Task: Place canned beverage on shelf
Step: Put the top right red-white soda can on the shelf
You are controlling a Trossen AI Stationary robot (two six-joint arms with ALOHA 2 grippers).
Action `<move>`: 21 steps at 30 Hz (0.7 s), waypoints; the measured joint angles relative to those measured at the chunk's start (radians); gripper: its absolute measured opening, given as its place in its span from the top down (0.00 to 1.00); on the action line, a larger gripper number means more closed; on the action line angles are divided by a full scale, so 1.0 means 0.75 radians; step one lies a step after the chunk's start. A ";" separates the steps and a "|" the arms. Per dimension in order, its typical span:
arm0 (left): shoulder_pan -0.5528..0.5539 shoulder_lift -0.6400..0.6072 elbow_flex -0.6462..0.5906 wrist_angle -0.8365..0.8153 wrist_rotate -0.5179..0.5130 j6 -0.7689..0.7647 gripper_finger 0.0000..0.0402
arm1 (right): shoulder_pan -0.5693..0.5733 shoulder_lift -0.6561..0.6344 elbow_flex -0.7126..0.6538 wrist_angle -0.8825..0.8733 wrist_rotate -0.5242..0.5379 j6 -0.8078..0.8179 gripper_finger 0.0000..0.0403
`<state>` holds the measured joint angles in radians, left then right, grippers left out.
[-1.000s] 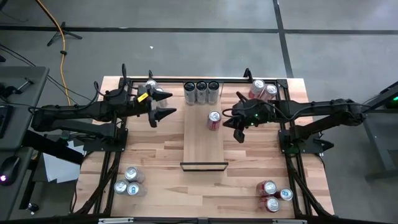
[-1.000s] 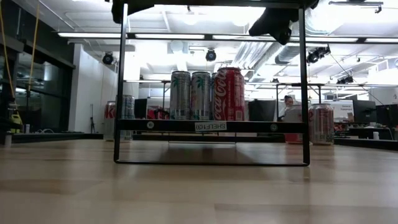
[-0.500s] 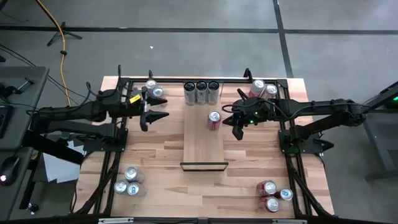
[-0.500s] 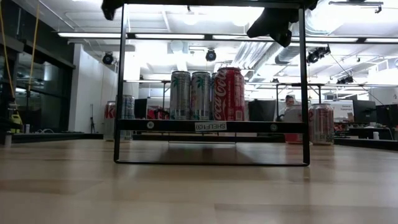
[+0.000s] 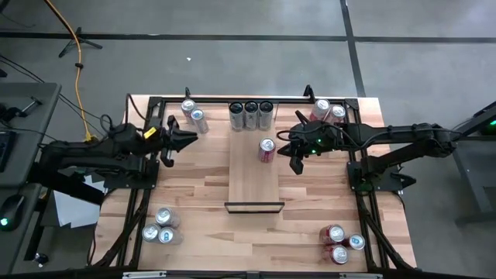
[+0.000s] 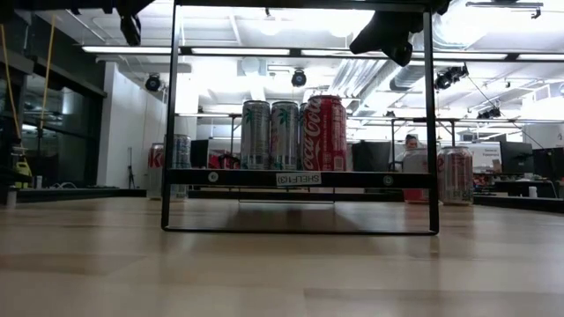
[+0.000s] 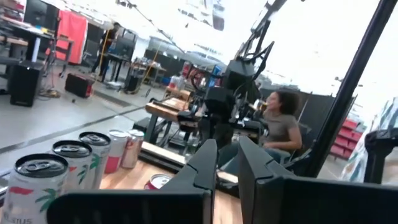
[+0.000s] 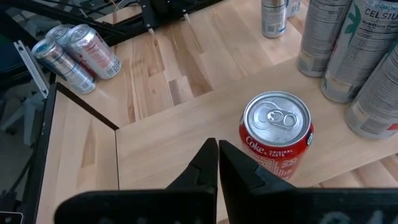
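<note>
High view: the red can [image 5: 266, 149] is seen standing on the shelf [image 5: 253, 177], with the right gripper [image 5: 294, 159] closed and empty just beside it (presumably placement is done). Left wrist view: the left gripper [image 7: 227, 163] is shut on nothing. Right wrist view: the can stands upright and free of the fingers.

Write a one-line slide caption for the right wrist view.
Right tool, shut and empty, hovers beside an upright red cola can on the pale shelf, near three tall silver cans.
</note>
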<state>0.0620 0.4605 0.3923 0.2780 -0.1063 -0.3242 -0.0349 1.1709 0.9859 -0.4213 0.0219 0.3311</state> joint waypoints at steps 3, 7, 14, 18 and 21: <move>0.000 -0.006 -0.054 0.056 -0.010 -0.005 0.99 | 0.000 0.000 0.000 -0.001 0.000 0.001 1.00; 0.001 -0.004 -0.099 0.093 -0.010 0.047 0.99 | 0.000 0.000 0.000 -0.019 0.000 0.001 1.00; 0.002 -0.005 -0.101 0.090 0.000 0.177 0.99 | 0.000 0.000 0.000 -0.085 -0.012 -0.071 1.00; 0.003 -0.005 -0.101 0.090 -0.044 0.203 0.98 | 0.000 0.000 0.000 -0.172 -0.013 -0.115 1.00; 0.003 -0.005 -0.101 0.090 -0.085 0.192 0.98 | 0.000 -0.004 0.000 -0.268 -0.021 -0.151 1.00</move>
<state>0.0643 0.4568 0.3168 0.3458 -0.1697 -0.1799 -0.0349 1.1681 0.9859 -0.6224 0.0058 0.2182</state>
